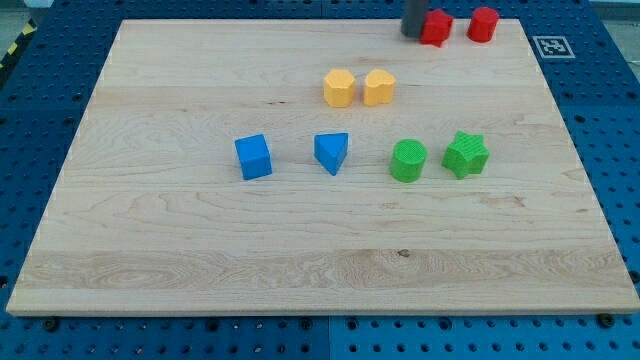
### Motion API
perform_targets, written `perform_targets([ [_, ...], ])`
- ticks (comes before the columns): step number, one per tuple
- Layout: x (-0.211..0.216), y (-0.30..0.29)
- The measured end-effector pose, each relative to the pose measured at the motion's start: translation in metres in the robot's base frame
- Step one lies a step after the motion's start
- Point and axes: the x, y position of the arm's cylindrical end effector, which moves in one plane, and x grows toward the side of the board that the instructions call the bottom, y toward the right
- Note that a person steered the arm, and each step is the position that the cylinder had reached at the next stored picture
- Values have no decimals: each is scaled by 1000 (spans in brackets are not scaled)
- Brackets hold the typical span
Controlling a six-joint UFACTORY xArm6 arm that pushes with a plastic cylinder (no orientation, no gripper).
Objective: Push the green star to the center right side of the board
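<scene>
My tip [414, 34] sat at the view's top edge beside a red block [435, 27], no jaws to report, well apart from the green star [466, 154], which waited just beside the green cylinder [408, 160], not yet pushed rightward.

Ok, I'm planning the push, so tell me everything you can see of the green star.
The green star is a small, ridged-looking block with stubby points, lying flat on the wooden board, right of centre. The green cylinder sits just to its left, apart. Nothing touches it; my tip is far off at the view's top.

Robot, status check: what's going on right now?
My tip at view's top, beside red blocks. Green star untouched, right of green cylinder. Path rightward unobstructed.
</scene>
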Motion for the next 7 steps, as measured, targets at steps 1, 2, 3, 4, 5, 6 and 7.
perform_targets([
  [1, -1, 36],
  [2, -1, 13],
  [3, 0, -41],
  [4, 1, -86],
  [5, 8, -98],
  [6, 8, -99],
  [7, 8, -99],
])
